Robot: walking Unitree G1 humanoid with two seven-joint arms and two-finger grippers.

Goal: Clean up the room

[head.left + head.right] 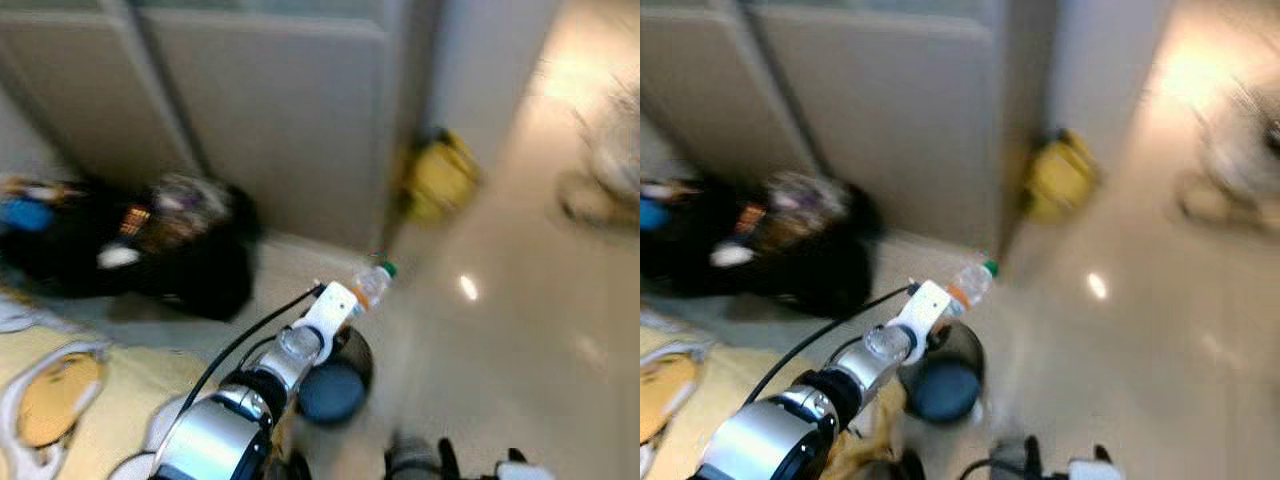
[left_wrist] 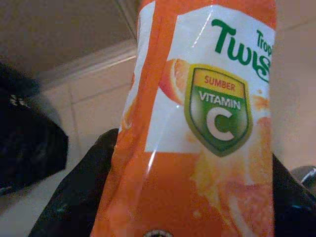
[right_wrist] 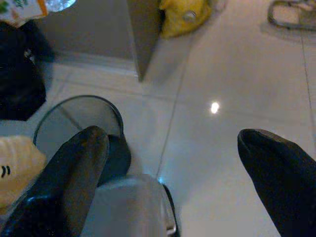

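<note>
Clenched in my left gripper (image 1: 362,296): a clear plastic orange-labelled bottle (image 2: 197,123), above a round dark bin (image 1: 335,385); right gripper (image 3: 173,168) gapes.

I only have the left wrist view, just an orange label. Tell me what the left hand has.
Observer: The left hand holds a clear bottle with a green cap, out over the floor.
Operator: Report what's under it.
Observer: A round dark bin stands on the floor tiles, just below and nearer the robot.
Operator: Give me the right hand.
Observer: The right hand is open, low over the tiles beside that bin.
</note>
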